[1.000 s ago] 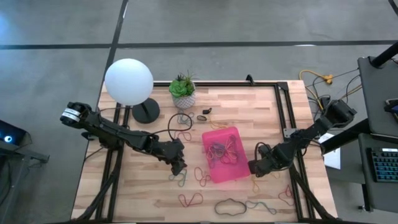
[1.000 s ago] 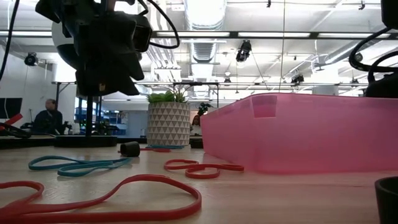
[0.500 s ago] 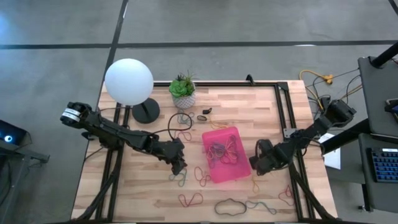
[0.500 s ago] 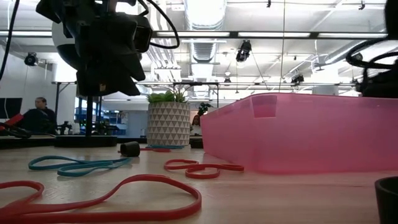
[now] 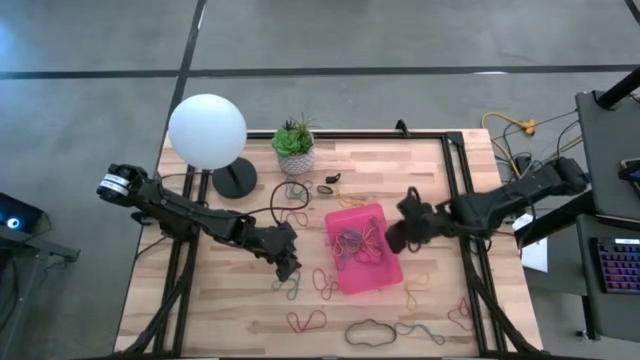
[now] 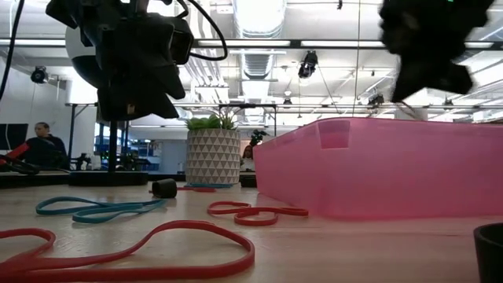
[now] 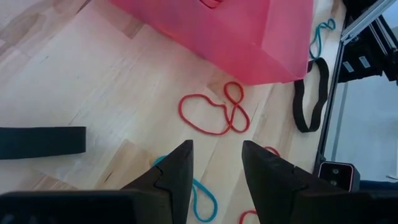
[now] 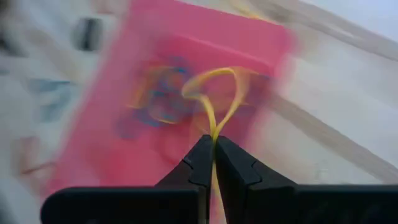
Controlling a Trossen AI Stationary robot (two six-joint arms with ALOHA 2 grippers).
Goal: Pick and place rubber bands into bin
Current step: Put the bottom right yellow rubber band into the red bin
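A thin yellow rubber band (image 8: 214,99) hangs as a floppy loop, pinched between the right gripper (image 8: 214,152)'s fingers, its length stretching straight ahead of them over the pink translucent bin (image 5: 378,272). The left gripper (image 7: 214,163), fingers apart and empty, hovers over the wooden counter (image 7: 93,87) above a red band (image 7: 211,112) just ahead.

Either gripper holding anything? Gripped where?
Right gripper pinches a yellow rubber band at its end, loop dangling over the bin. Left gripper holds nothing.
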